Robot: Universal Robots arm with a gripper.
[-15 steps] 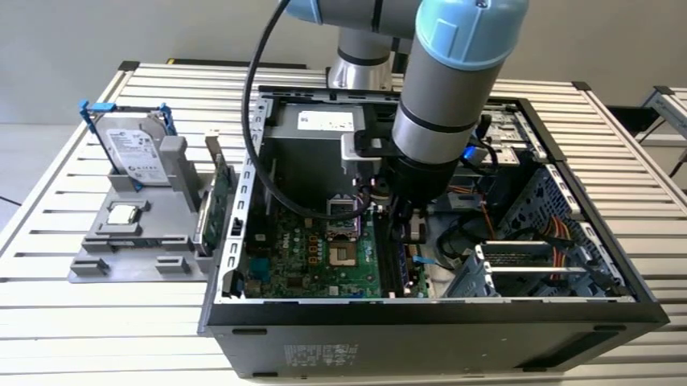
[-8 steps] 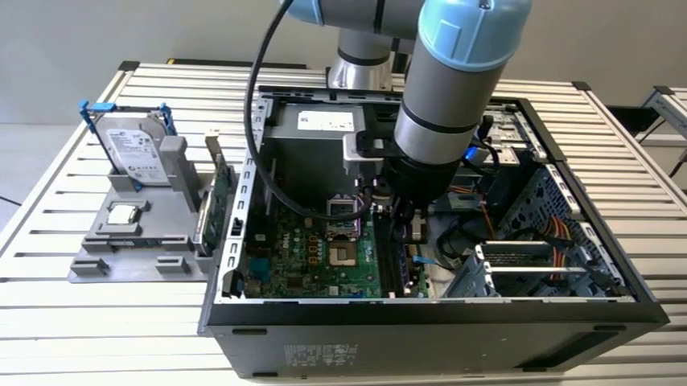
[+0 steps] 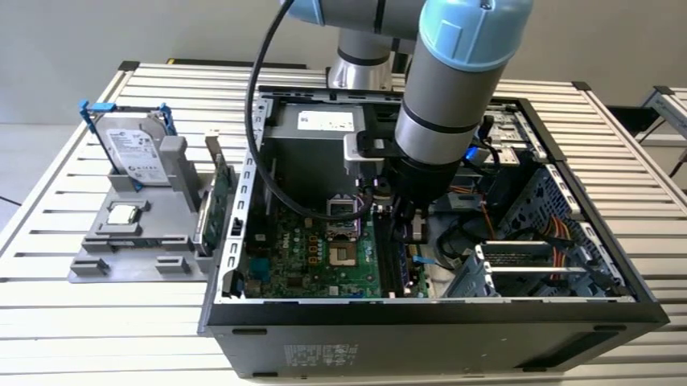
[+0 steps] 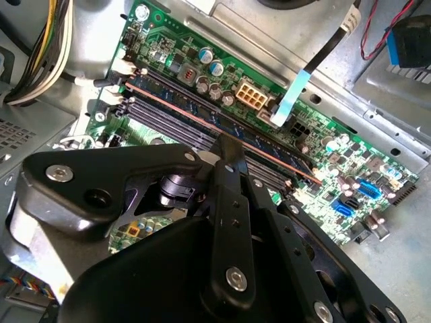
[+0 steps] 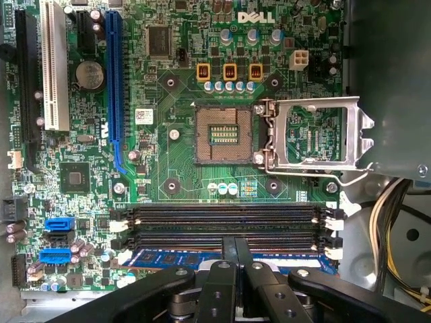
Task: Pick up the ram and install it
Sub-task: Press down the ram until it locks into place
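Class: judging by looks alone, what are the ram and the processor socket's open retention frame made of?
The ram: apparently blue circuit-board laminate, matt, with pale printed markings, seated in a slot. The retention frame: likely bare steel; silvery, shiny, thin stamped edges.

An open computer case (image 3: 601,310) lies on a slatted white surface (image 3: 64,322). Inside it sits a green motherboard (image 5: 168,168) with an empty processor socket (image 5: 224,133), its metal latch frame (image 5: 316,134) swung open beside it. At the exterior view's left, a grey holder tray (image 3: 140,265) carries a hard drive (image 3: 137,153), a small square processor chip (image 3: 125,214) and a green expansion card (image 3: 220,201) standing on edge.
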